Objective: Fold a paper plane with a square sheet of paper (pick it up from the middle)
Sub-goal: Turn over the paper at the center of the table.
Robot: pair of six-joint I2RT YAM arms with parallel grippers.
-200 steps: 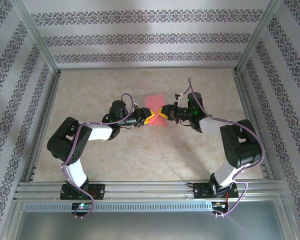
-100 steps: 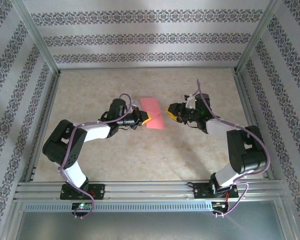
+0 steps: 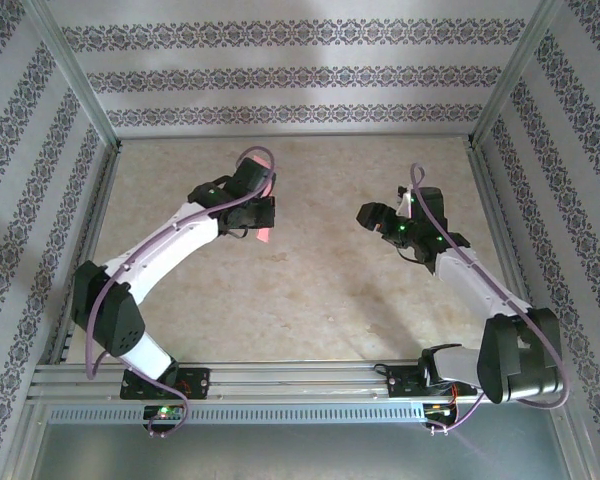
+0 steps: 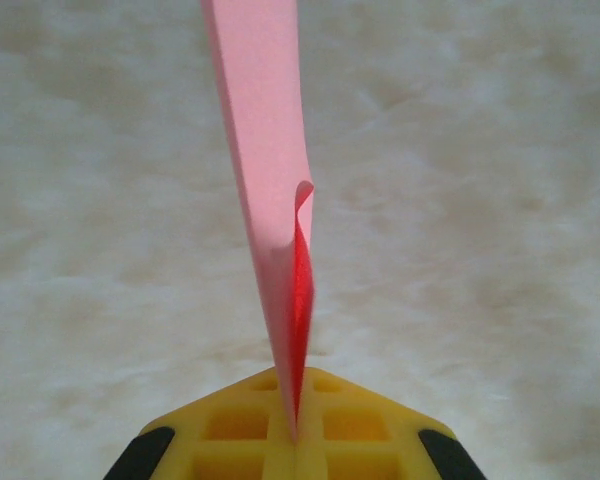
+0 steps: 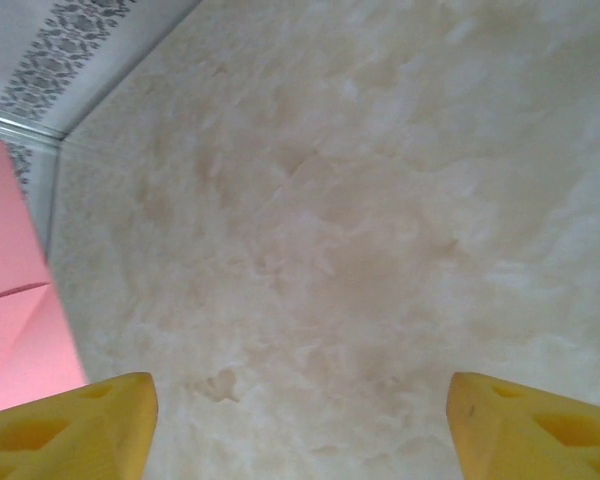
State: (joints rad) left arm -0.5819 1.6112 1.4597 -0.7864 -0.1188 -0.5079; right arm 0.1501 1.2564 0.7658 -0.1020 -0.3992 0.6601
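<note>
The pink-red sheet of paper (image 4: 270, 170) is folded and stands edge-on, pinched at its near end between the yellow jaws of my left gripper (image 4: 298, 435), which is shut on it. From above, the paper (image 3: 264, 235) shows as a thin pink sliver at the left gripper (image 3: 262, 222), lifted over the left-centre of the table. My right gripper (image 3: 368, 214) hovers apart to the right, open with nothing between its fingers. In the right wrist view the right gripper (image 5: 300, 425) has its jaws spread wide over bare table, and the paper (image 5: 15, 300) sits at the far left edge.
The beige marbled table (image 3: 310, 290) lies between the two arms. Patterned walls with metal frame posts (image 3: 80, 90) enclose the back and sides. A metal rail (image 3: 300, 375) runs along the near edge by the arm bases.
The right gripper let go of the paper and drew back to the right. The left arm stretched out and carried the paper left and farther back, turning it edge-on.
</note>
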